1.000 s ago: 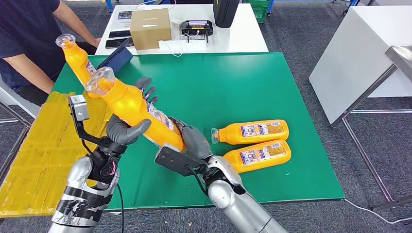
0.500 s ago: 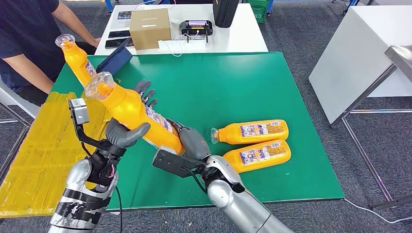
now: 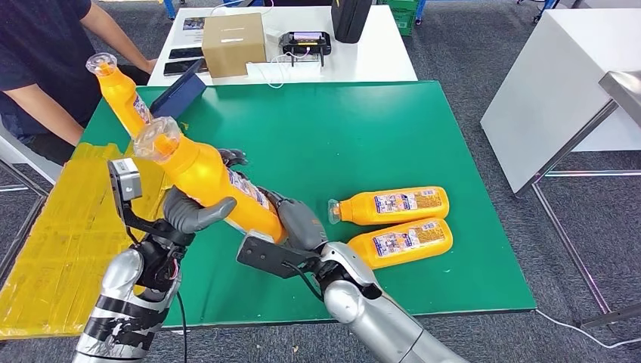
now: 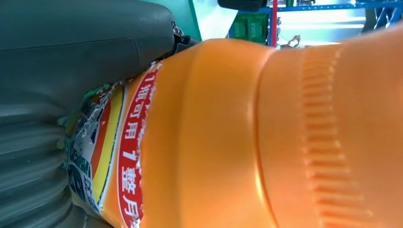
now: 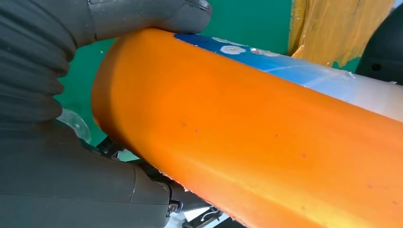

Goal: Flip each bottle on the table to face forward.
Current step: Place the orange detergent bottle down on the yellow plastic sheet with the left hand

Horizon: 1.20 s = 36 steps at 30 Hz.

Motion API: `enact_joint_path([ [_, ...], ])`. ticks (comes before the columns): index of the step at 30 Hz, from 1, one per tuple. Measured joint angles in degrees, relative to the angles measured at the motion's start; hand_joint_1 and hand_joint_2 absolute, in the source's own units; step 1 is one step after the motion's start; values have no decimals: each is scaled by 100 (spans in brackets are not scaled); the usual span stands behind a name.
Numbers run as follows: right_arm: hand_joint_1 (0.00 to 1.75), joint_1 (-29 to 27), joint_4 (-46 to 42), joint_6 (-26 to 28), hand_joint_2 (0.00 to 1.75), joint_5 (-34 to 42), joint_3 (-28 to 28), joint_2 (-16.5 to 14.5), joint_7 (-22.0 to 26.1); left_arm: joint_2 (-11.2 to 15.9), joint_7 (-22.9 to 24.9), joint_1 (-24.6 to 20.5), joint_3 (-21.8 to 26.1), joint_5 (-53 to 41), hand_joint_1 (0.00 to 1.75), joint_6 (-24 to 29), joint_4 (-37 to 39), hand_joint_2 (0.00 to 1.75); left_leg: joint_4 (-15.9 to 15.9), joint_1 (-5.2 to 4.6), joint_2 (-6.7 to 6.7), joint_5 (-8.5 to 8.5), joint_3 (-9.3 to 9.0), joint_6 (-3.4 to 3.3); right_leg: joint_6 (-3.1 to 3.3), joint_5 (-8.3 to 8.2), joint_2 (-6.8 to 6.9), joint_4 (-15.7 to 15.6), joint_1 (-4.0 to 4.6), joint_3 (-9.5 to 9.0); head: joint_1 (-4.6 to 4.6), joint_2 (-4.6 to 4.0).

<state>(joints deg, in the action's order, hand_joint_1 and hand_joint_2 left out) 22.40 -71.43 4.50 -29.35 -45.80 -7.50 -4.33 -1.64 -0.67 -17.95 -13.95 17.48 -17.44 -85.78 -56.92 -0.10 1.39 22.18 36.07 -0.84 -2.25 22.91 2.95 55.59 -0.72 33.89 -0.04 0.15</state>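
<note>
— Where's the bottle [image 3: 212,185]?
— Lifted above the tabletop's [image 3: 393,136] near-left part, long axis tilted, cap up and far-left.
— Who grips it?
— Both: left hand [image 3: 198,212] wraps mid-body, right hand [image 3: 298,223] clasps the base — fingers closed on it.

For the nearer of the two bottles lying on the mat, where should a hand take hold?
Probably around the wide middle of the nearer lying bottle, coming from above. It lies flat, label up, close beside the other lying bottle, so its near side is freer.
</note>
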Motion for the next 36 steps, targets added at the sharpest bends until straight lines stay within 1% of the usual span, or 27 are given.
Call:
enact_joint_path([
  [1,174,-40,-54,11,175,-9,16,15,1,0,-32,-1,9,-101,175,26,-11,175,0,0,0,0,0,0,0,0,0,0,0,0,0,0],
  [2,167,-86,-118,22,175,-26,36,30,1,0,-60,-1,21,-185,175,44,-18,175,0,0,0,0,0,0,0,0,0,0,0,0,0,0],
  [3,131,-134,-191,33,175,-53,57,46,1,0,-86,-2,33,-260,175,56,-26,175,0,0,0,0,0,0,0,0,0,0,0,0,-1,0],
  [5,44,-236,-355,52,175,-117,102,82,-10,-1,-133,-4,57,-402,175,62,-41,175,0,0,0,0,0,0,0,0,0,0,0,0,-1,0],
  [6,7,-290,-438,56,175,-140,125,98,-19,-2,-142,-8,67,-456,175,57,-47,175,0,0,0,0,0,0,0,0,0,0,0,0,-1,0],
  [7,0,-350,-524,48,175,-148,157,117,-28,-2,-124,-19,87,-481,175,39,-50,175,0,0,-1,1,0,0,0,0,0,0,0,0,0,0],
  [11,0,-599,-839,-24,175,-102,250,196,-28,42,36,-78,228,-420,175,-51,-9,175,0,0,1,1,0,0,0,0,-2,0,1,3,-1,0],
  [13,0,-719,-984,-28,175,-107,293,227,-4,93,41,-96,300,-448,175,-58,39,175,0,1,2,1,0,0,1,0,-1,0,2,4,-1,0],
  [16,0,-942,-1300,1,175,-261,423,292,40,202,-195,-107,401,-850,175,31,89,175,0,2,0,1,1,1,1,1,0,0,3,3,0,0],
  [17,0,-1040,-1453,17,175,-341,482,323,51,247,-355,-108,437,-1172,175,132,95,175,0,2,0,1,2,1,1,1,0,0,2,3,-1,0],
  [19,0,-1257,-1818,38,175,-492,615,416,66,359,-718,-112,506,-2227,175,483,95,175,0,1,0,1,3,0,1,1,0,0,1,4,-1,0],
  [21,0,-1480,-2219,39,175,-641,762,549,69,519,-922,-122,548,-3800,175,983,94,175,0,1,0,1,3,0,1,1,0,0,1,5,1,0],
  [23,0,-1697,-2597,32,175,-792,905,680,80,730,-909,-134,556,-5519,175,1549,107,175,0,0,1,2,4,0,1,2,-1,0,1,7,0,0],
  [24,0,-1805,-2766,28,175,-855,965,739,90,843,-884,-144,552,-6219,175,1803,126,175,0,0,2,3,4,0,1,1,-2,0,1,8,-1,0],
  [26,0,-2030,-3105,19,175,-959,1077,881,119,1060,-878,-160,552,-7268,175,2190,202,175,0,0,3,3,4,1,1,2,-2,-1,1,9,-1,0],
  [29,0,-2387,-3573,22,175,-1076,1257,1151,192,1413,-869,-159,543,-8466,175,2494,428,175,1,1,3,3,4,1,3,3,-2,-1,2,8,0,0],
  [31,0,-2648,-3835,40,175,-1128,1396,1348,256,1656,-904,-120,526,-9040,175,2626,643,175,2,1,4,4,4,1,4,4,-3,0,2,9,0,0],
  [33,0,-2879,-4040,58,175,-1138,1540,1534,310,1874,-1016,-84,503,-9224,175,2659,913,175,2,1,5,4,4,1,4,4,-4,-1,2,11,0,0],
  [36,0,-3120,-4256,58,175,-1085,1762,1772,349,2165,-1265,-46,439,-9130,175,2543,1323,175,2,1,6,4,4,1,4,5,-4,-1,2,12,1,0],
])
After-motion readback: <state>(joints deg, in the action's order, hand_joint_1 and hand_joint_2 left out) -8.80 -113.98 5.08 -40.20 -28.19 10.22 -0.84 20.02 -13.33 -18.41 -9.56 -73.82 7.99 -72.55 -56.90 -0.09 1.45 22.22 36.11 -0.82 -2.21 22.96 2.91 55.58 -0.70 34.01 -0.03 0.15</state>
